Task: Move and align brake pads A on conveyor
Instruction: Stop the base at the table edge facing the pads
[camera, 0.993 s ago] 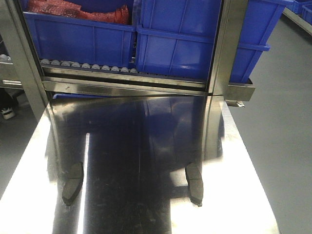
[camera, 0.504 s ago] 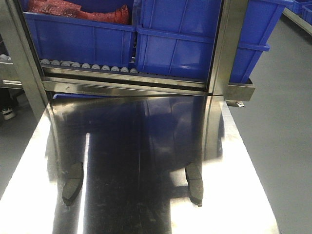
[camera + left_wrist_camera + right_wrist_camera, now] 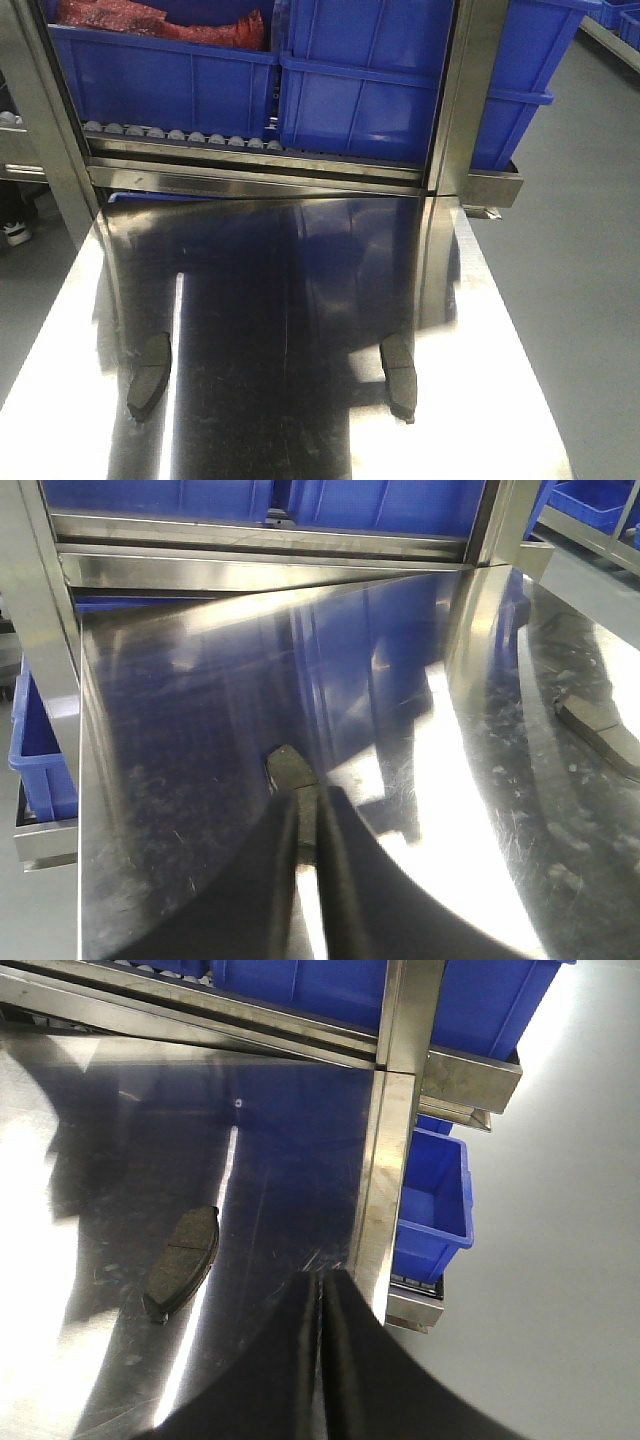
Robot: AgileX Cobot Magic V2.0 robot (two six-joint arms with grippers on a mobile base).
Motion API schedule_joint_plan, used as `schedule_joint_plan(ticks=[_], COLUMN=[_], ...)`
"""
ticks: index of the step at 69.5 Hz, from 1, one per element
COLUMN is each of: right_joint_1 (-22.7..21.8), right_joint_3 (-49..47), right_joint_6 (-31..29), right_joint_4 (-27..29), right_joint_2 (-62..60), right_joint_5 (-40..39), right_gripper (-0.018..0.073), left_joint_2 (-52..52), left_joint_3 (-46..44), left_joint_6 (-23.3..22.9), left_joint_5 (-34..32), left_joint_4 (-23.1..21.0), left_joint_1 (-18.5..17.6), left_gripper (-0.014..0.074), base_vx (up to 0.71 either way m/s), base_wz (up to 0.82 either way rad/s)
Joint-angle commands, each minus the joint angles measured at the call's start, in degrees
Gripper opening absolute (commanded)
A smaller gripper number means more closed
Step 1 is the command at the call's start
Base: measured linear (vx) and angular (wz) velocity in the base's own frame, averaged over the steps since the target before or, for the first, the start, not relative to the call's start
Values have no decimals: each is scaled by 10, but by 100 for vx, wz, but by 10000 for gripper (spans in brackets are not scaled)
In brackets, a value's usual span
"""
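The left gripper [image 3: 308, 798] has its dark jaws pressed almost together, with only a sliver of light between them and nothing held, and the end of the left brake pad [image 3: 284, 765] peeks out just beyond its tips. The right gripper [image 3: 321, 1282] is closed the same way and empty, with the right brake pad [image 3: 182, 1263] off to its left. Both pads lie flat and well apart on the shiny, scratched steel table [image 3: 500, 400], which mirrors the blue bins [image 3: 370, 90] on the roller rack [image 3: 180, 133] at its far edge, with a steel post [image 3: 465, 100] in front and grey floor [image 3: 590, 250] alongside. Each pad is flat, curved and dark grey, and the right one shows a thin groove across its middle.
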Motion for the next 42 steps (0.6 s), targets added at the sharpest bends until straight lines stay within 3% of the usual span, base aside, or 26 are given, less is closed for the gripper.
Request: schedule_joint_plan(ticks=[1,16,23,42], right_joint_1=[0,0,0,0], right_joint_3=[-15,-15,-15,-15], right_joint_6=[-3,-3,-3,-3], right_joint_4=[1,1,1,1], right_joint_2=[5,5,5,5], right_joint_5=[-40,-40,-40,-40], right_gripper=[-7,-7,-7,-7], left_joint_2=[6,6,6,6], left_joint_3=[-14,-14,-14,-15], left_joint_6=[-2,-2,-2,-8], left_joint_5=[-43,-43,-43,-55], left_joint_4=[3,3,3,-5], left_joint_1=[-2,-2,-2,-2], left_gripper=[161,581,715,685], base_vx=[0,0,0,0], base_wz=[0,0,0,0])
